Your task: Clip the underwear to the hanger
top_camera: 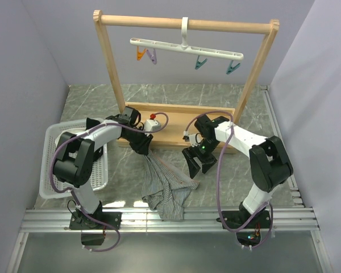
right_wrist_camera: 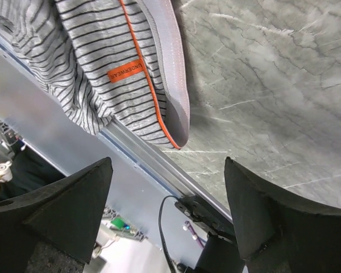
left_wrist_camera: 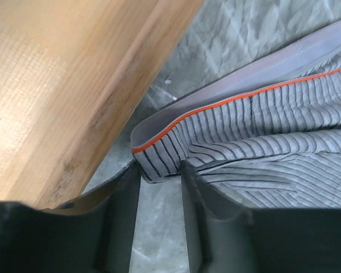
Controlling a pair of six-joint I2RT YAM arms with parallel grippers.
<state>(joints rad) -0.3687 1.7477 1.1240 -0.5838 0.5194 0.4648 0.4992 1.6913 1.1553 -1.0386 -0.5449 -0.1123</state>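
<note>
Left claw (top_camera: 144, 150) closing on one underwear (top_camera: 166, 193), right claw (top_camera: 199, 170) apart; one hanger (top_camera: 170, 45), four clips (top_camera: 200, 63).

This is a robotics lab test cell rather than a home. Plain lilac-grey partition walls (top_camera: 23, 85) box in a grey marble-patterned surface (top_camera: 216, 99), and bare aluminium extrusion rails (top_camera: 170, 219) frame its near edge. A black-and-white left robot arm (top_camera: 79, 159) and a matching right robot arm (top_camera: 270, 162) are bolted to those rails, with loose purple cables (top_camera: 218, 187) looping along them. The only household things are props. A light wooden frame (top_camera: 184, 24) carries a white plastic hanger with coloured clips (top_camera: 187, 48). A white slatted plastic basket (top_camera: 48, 165) and grey striped underwear (top_camera: 165, 193) lie on the surface.
</note>
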